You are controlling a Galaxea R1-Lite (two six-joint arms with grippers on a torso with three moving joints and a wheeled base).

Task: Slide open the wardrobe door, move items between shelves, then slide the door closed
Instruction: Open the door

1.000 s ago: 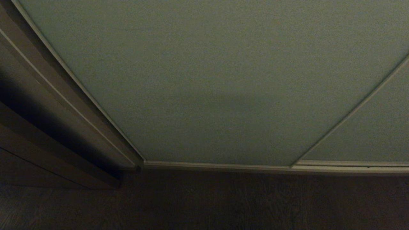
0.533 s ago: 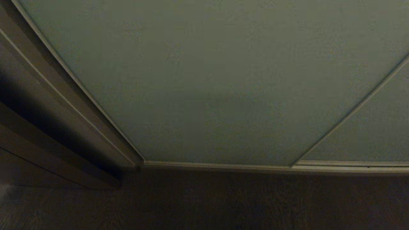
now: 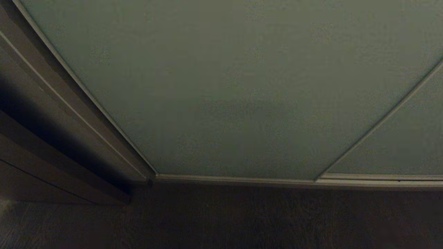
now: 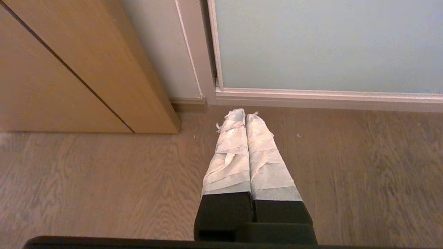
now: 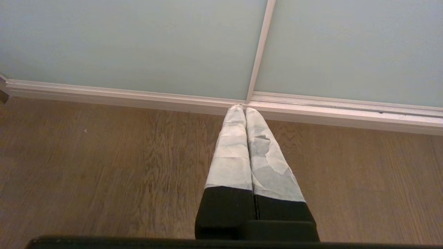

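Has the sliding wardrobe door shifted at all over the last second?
No. In the head view the sliding wardrobe door keeps its left edge at the same spot against the dark brown side panel, and its bottom corner has not shifted along the floor track.

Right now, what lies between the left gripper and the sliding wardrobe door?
Only bare wooden floor separates the left gripper from the sliding wardrobe door, as the left wrist view shows.

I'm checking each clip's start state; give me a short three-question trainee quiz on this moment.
1. True or false: the sliding wardrobe door is shut.
2. The left gripper holds: A) a toy B) nothing C) a cushion.
3. What do the right gripper fingertips point toward?

Key:
1. True; no shelf shows.
2. B; its fingers are pressed together over the wooden floor.
3. The frame strip between the two panels, at the bottom track.
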